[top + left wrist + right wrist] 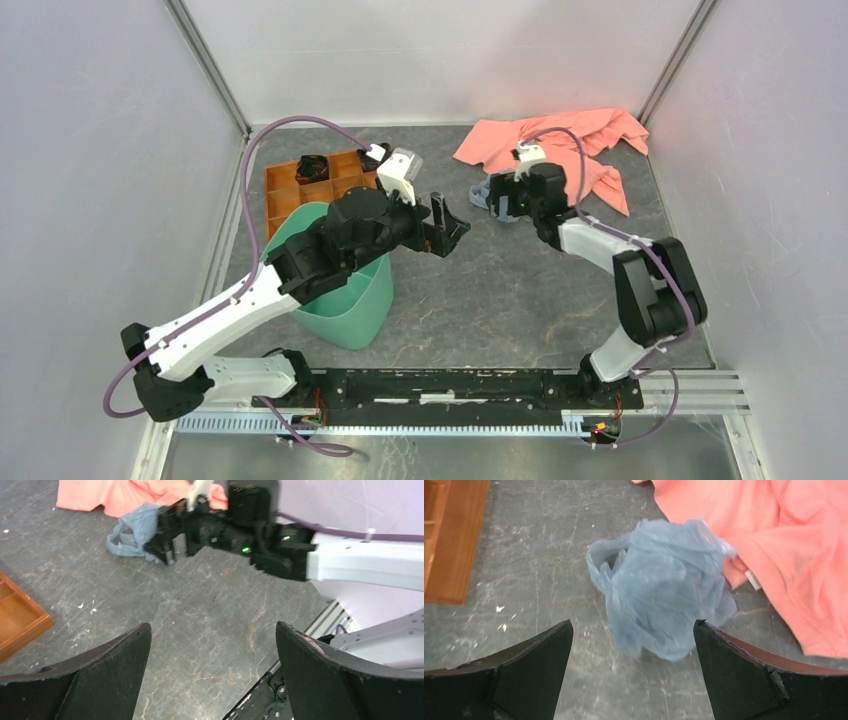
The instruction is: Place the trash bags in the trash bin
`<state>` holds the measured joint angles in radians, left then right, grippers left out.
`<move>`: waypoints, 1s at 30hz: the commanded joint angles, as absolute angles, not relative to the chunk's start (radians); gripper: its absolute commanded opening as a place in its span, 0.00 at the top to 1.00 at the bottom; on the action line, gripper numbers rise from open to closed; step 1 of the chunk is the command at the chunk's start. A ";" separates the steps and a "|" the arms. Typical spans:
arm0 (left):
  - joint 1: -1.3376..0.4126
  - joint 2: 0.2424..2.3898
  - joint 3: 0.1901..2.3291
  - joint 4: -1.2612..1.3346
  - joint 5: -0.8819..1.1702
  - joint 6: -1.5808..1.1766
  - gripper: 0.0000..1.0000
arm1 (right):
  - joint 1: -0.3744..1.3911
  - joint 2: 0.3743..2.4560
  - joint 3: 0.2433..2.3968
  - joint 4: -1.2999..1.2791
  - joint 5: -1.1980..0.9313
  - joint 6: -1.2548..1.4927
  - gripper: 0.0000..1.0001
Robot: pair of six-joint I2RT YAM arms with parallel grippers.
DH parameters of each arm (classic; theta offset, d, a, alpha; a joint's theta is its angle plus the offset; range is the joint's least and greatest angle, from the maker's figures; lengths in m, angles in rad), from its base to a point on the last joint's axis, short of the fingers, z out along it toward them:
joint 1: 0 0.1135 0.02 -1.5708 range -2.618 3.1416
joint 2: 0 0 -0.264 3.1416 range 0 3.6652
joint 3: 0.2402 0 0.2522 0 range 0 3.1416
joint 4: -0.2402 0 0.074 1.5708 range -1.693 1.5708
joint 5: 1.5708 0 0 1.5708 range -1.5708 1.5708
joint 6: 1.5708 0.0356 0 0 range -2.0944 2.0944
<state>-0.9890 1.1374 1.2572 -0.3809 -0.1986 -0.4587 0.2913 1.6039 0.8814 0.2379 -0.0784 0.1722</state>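
- My right gripper (633, 625) has its fingers (531, 660) spread wide with nothing pinched.
- The trash bag (664, 587) lies crumpled on the table (539, 545), just ahead of those fingertips and reaching down into the gap between them. It sits closer to the finger on the right side of the wrist view.
- The film runs right up to that finger's tip. I cannot tell whether it touches the pad.
- Beyond the bag, on the same side as that finger, lies the salmon-pink cloth (789, 545). One edge of the bag rests against the cloth.
- Well off to the other finger's side is the orange tray (454, 535), apart from the bag.
- My left gripper (213, 627) is spread wide too and holds nothing. Only bare grey table shows between its fingers (100, 675).
- From the left wrist, the bag sits well ahead of the fingertips, toward the left-hand finger's side, with the right gripper's black body right against it.
- The trash bin (350, 300) stands upright behind the left fingers, under that arm's forearm in the top view. The arm hides most of its opening, so I cannot see inside.
- The bag is on the table and well apart from the bin.
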 commanded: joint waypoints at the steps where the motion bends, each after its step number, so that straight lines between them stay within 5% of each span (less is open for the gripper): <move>1: -0.994 1.079 1.236 -0.272 -0.156 -0.474 0.00 | 0.389 1.702 1.001 0.250 0.241 0.116 0.02; 7: -0.995 1.087 1.231 -0.267 -0.104 -0.509 0.00 | 0.479 1.854 1.126 0.131 0.566 0.114 0.28; 13: -1.010 1.130 1.238 -0.246 -0.057 -0.531 0.00 | 0.484 1.854 1.082 0.160 0.514 0.078 0.60; 19: -1.014 1.155 1.225 -0.214 -0.054 -0.532 0.00 | 0.484 1.612 0.875 0.197 0.362 0.105 0.93; 30: -1.014 1.149 1.154 -0.194 -0.069 -0.519 0.00 | 0.483 0.935 0.389 0.211 -0.189 0.154 1.00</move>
